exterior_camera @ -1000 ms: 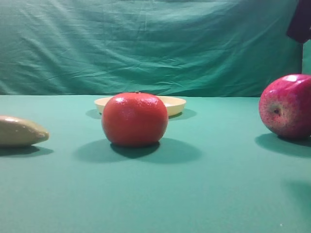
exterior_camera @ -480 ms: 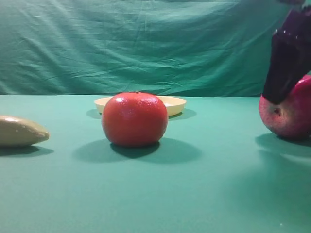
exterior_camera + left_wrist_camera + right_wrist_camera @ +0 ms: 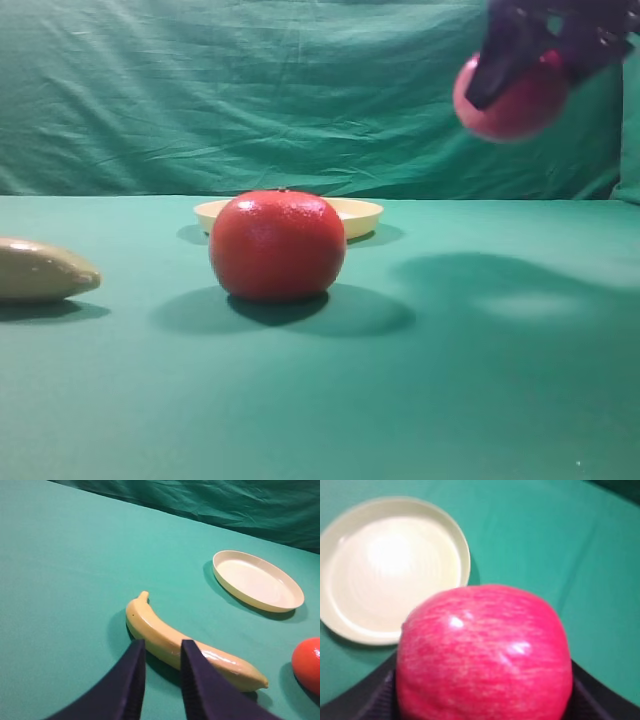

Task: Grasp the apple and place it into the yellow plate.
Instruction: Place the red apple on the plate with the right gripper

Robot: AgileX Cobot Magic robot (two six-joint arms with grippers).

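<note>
Green cloth table [image 3: 480, 400]; wrinkled green backdrop [image 3: 250, 90]; apple [image 3: 512, 100] aloft in right claw [image 3: 545, 40]

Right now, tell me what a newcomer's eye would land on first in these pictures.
The apple comes first: it hangs in the air at the upper right of the high view, clamped in the right gripper, and it fills the right wrist view with the yellow plate lying empty below it. Next is the big red fruit at centre table in front of the plate. The banana lies just beyond the left gripper.
</note>
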